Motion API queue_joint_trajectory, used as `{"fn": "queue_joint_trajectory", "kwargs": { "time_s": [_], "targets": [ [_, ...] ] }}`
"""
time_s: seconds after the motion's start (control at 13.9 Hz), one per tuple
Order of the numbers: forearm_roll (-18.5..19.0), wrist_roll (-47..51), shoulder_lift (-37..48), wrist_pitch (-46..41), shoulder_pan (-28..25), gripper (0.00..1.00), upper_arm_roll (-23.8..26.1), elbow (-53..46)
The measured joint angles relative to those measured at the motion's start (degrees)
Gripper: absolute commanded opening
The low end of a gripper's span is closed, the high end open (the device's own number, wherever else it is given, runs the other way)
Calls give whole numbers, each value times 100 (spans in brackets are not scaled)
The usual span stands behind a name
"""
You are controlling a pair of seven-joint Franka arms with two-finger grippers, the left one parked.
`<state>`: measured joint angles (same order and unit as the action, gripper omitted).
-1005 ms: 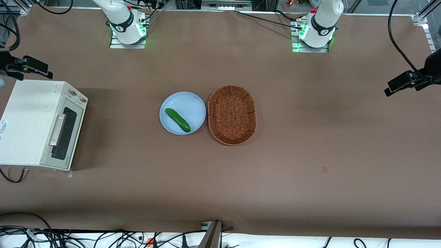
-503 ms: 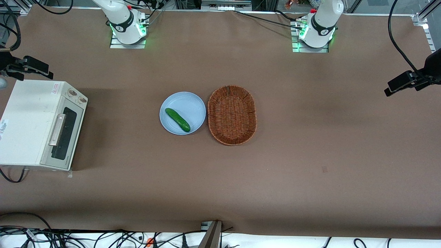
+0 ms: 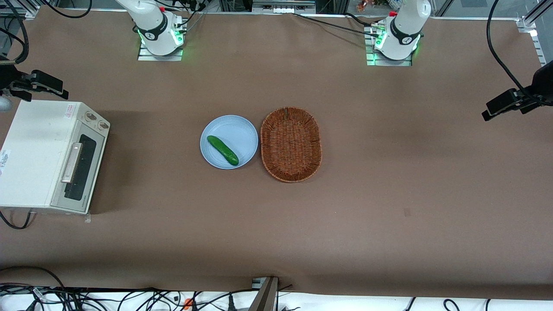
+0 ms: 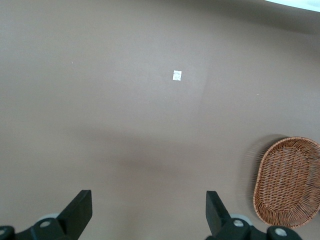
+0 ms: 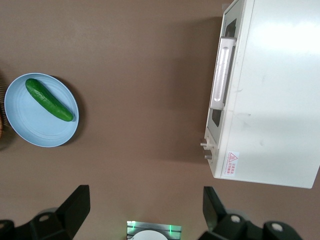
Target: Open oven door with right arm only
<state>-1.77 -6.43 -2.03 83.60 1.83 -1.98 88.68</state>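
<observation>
Two black fingers (image 5: 76, 206) of the right arm's gripper (image 5: 145, 196) stood spread wide apart, with nothing held between them. In the front view the gripper hung in the air at the working arm's end of the table (image 3: 389, 194). It was a little farther from the front camera than the oven (image 3: 34, 147), and clear of it. The right arm (image 3: 151, 23) rose from its green-lit base at the table edge farthest from the front camera.

The cream-white oven sat on the brown table at that same end. Its oven door (image 3: 82, 166) was closed flat against the box and faced the middle of the table. The silver bar handle (image 3: 71, 163) ran along the door's upper edge above the dark glass window. Two round knobs (image 3: 96, 120) sat beside the door, farther from the front camera than the handle. Nothing touched the door or the handle.

Near the middle of the table, well apart from the oven, lay a pale blue plate (image 3: 244, 129) with a green cucumber (image 3: 222, 150) on it. A brown wicker basket (image 3: 291, 144) stood just beside the plate, toward the parked arm's end.
</observation>
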Motion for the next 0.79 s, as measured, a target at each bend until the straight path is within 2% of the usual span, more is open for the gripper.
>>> {"fn": "queue_joint_trajectory", "kwargs": {
  "time_s": [0.57, 0.65, 0.79],
  "targets": [
    [237, -6, -170, -5, -182, 100, 25, 14],
    [314, -5, -274, -4, -265, 97, 32, 25],
    [544, 1, -538, 45, -453, 85, 41, 43]
  ]
}}
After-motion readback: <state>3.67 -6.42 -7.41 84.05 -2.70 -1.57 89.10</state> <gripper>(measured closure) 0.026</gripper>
